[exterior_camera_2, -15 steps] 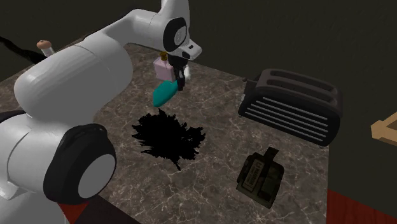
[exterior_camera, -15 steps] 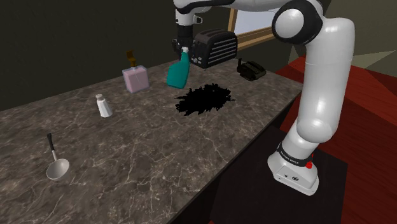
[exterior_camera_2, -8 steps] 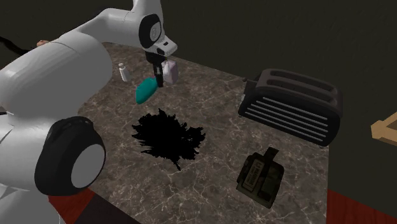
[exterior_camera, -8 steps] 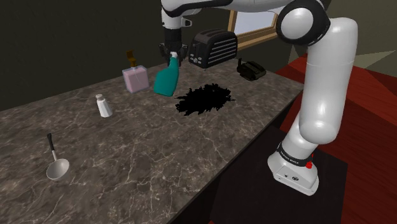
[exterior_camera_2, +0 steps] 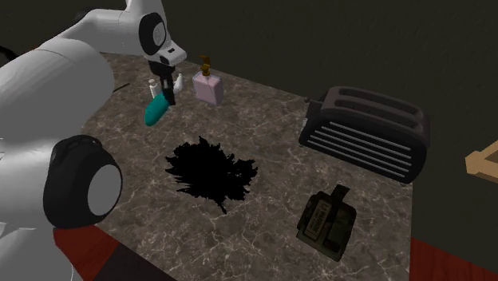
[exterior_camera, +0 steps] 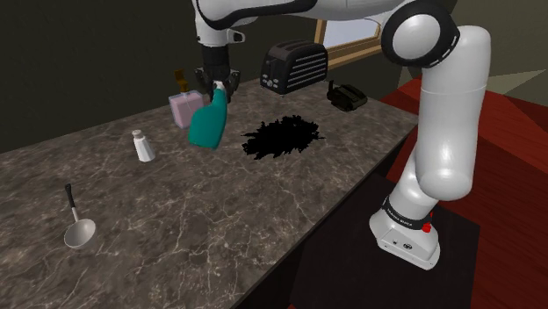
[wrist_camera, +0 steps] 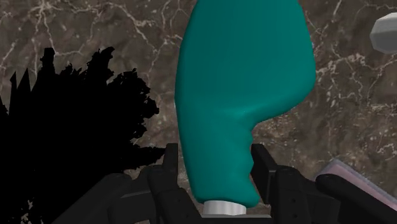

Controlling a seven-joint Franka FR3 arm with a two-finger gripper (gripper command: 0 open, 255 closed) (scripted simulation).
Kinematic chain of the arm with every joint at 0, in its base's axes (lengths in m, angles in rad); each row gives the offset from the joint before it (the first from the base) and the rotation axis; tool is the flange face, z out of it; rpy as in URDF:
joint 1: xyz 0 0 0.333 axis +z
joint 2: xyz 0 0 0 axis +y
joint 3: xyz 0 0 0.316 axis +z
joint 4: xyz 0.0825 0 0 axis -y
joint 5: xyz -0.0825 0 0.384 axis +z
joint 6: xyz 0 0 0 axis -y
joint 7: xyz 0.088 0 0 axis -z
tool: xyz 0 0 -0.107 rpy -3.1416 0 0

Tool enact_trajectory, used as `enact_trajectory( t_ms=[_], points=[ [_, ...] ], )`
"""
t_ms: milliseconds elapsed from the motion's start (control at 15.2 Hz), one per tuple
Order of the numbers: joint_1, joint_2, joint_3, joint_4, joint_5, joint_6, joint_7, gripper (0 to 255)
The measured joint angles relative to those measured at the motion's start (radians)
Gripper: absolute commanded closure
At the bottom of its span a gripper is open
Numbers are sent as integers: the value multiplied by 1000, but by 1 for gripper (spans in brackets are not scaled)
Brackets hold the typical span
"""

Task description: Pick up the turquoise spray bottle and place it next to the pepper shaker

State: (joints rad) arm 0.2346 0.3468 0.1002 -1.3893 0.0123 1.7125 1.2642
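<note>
"Word on the all-black two-finger gripper (exterior_camera: pixel 215 82) (exterior_camera_2: pixel 167 89) (wrist_camera: pixel 215 170)?"

"Clamped on the teal, round-bodied spray bottle (exterior_camera: pixel 209 125) (exterior_camera_2: pixel 156 112) (wrist_camera: pixel 242 95). In the wrist view the black fingers (wrist_camera: pixel 168 168) press its narrow neck from either side, just above a white collar."

"How does the bottle hang?"

"Below the hand and tilted, with its broad base lowest and swung toward the shoulder view's left. It looks clear of the dark brown marbled counter (exterior_camera: pixel 219 219) (exterior_camera_2: pixel 271 215), though I cannot tell that for certain."

"And the small white upright shaker (exterior_camera: pixel 143 146) (exterior_camera_2: pixel 152 83)?"

"It stands on the counter to the shoulder view's left of the bottle, near it but apart. In the second exterior view it sits just beyond the bottle."

"What else is close by?"

"A lilac square bottle with a brown top (exterior_camera: pixel 186 109) (exterior_camera_2: pixel 209 86) stands behind the teal one. In the shoulder view the teal bottle covers its right edge. A jagged pure-black patch (exterior_camera: pixel 283 136) (exterior_camera_2: pixel 209 169) (wrist_camera: pixel 63 146) lies on the counter on the bottle's other side."

"Further off?"

"A black slotted toaster (exterior_camera: pixel 294 64) (exterior_camera_2: pixel 363 132) and a dark olive boxy device (exterior_camera: pixel 348 95) (exterior_camera_2: pixel 327 219) sit toward the counter's far end. A grey metal ladle (exterior_camera: pixel 77 226) lies well apart at the shoulder view's lower left."
</note>
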Motion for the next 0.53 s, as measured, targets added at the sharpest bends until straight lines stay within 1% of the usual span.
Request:
enact_trajectory(
  t_ms=[66, 198, 264, 462, 528],
  points=[
    [13, 2, 6, 0, -2, 3, 19, 255],
    [45, 28, 19, 41, -8, -11, 64, 255],
    [59, 26, 26, 39, -10, -10, 84, 255],
    [107, 70, 43, 97, -21, -23, 146, 255],
    [122, 97, 47, 140, -26, -38, 164, 255]
  ],
)
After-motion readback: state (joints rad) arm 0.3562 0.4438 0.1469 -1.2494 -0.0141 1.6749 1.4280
